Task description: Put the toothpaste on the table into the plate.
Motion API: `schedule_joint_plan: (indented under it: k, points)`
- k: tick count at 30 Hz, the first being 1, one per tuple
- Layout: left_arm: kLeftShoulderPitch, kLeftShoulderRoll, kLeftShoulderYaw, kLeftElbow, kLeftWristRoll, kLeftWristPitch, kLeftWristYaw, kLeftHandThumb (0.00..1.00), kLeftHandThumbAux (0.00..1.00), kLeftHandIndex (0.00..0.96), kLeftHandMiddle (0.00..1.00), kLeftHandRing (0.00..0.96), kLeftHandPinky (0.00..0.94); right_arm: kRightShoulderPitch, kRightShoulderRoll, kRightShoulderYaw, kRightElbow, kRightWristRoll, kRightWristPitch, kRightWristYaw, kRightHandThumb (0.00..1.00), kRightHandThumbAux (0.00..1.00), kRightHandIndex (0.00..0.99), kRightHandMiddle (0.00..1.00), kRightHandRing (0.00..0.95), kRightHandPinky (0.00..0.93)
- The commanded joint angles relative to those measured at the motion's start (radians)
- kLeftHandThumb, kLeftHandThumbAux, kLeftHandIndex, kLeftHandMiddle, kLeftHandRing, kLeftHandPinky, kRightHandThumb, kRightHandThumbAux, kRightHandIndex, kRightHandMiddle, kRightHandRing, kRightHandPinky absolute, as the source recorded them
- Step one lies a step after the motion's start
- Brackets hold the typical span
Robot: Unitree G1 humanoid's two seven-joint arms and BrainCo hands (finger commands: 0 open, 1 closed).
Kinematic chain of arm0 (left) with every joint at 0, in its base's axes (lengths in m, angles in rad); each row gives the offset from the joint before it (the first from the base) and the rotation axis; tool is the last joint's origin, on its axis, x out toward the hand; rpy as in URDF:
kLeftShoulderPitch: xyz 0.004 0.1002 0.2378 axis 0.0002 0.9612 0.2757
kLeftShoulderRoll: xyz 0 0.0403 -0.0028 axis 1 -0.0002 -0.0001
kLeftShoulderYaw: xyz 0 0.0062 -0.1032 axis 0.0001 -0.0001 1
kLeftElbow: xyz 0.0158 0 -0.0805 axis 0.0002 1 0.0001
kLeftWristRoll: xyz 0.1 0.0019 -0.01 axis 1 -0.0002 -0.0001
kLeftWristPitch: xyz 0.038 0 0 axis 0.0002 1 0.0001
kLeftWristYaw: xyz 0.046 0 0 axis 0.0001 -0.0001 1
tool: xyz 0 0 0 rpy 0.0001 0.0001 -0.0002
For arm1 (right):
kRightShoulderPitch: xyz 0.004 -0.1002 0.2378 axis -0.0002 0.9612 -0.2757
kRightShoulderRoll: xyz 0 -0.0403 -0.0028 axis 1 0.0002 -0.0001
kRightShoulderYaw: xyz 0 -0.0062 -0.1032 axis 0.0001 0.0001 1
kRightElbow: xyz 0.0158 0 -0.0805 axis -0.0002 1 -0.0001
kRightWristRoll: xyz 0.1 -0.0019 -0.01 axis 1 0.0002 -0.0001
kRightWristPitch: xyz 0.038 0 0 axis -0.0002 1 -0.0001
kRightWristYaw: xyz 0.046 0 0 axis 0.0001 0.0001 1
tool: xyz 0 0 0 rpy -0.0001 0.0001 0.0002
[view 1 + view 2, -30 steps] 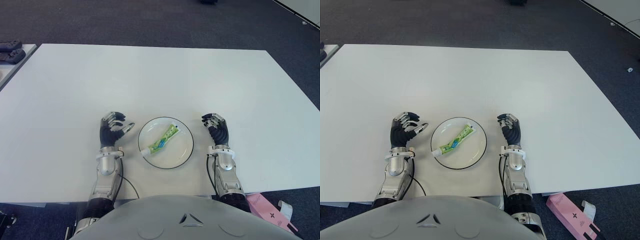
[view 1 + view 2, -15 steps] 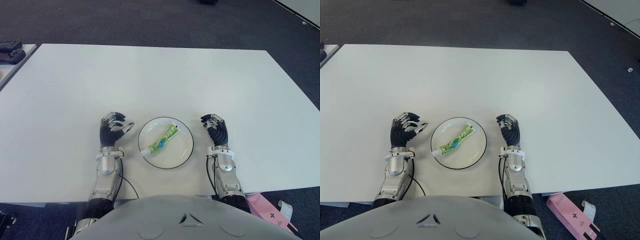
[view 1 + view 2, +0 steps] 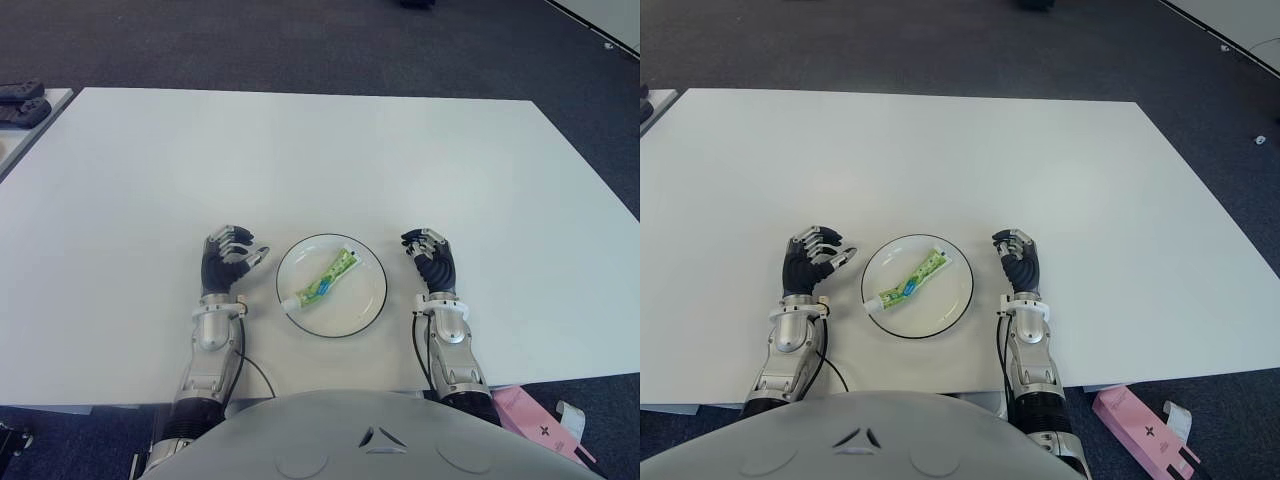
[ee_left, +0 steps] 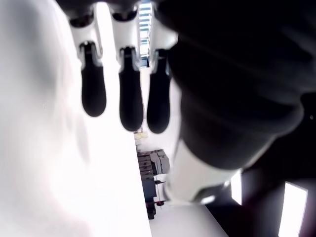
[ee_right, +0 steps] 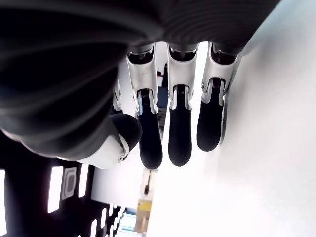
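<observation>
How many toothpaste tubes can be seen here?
1. The toothpaste tube lies inside the plate, between the left hand and right hand. Both hands hold nothing.

We see even, bright overhead light on the white table (image 3: 300,150), with soft, faint shadows and no harsh glare. Our wrist views are blown out to white, their dark fingers (image 4: 131,98) close and blurred.

Black fingers (image 3: 228,243), silver forearms, black cables.
</observation>
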Motion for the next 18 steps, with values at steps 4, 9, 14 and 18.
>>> schedule_joint_plan:
  k: [4,9,14,18]
  points:
    - [0.024,0.000,-0.002,0.008,0.002,0.040,-0.013,0.110,0.998,0.477,0.480,0.478,0.485,0.030,0.010,0.005,0.017,-0.003,0.051,0.002,0.717,0.731,0.425,0.445,0.429,0.429]
    - [0.027,0.000,-0.004,0.003,0.002,0.037,-0.014,0.115,0.998,0.478,0.478,0.478,0.502,0.032,0.011,0.006,0.010,-0.005,0.055,0.001,0.717,0.731,0.425,0.446,0.430,0.429]
    - [0.028,-0.001,-0.005,-0.002,0.005,0.041,-0.013,0.129,0.998,0.474,0.470,0.481,0.513,0.033,0.013,0.005,0.007,-0.003,0.055,0.002,0.716,0.731,0.426,0.449,0.432,0.434]
    - [0.031,-0.001,-0.006,-0.010,0.010,0.052,-0.011,0.145,0.998,0.471,0.465,0.481,0.515,0.034,0.014,0.004,0.006,-0.004,0.052,0.000,0.716,0.730,0.426,0.452,0.435,0.435]
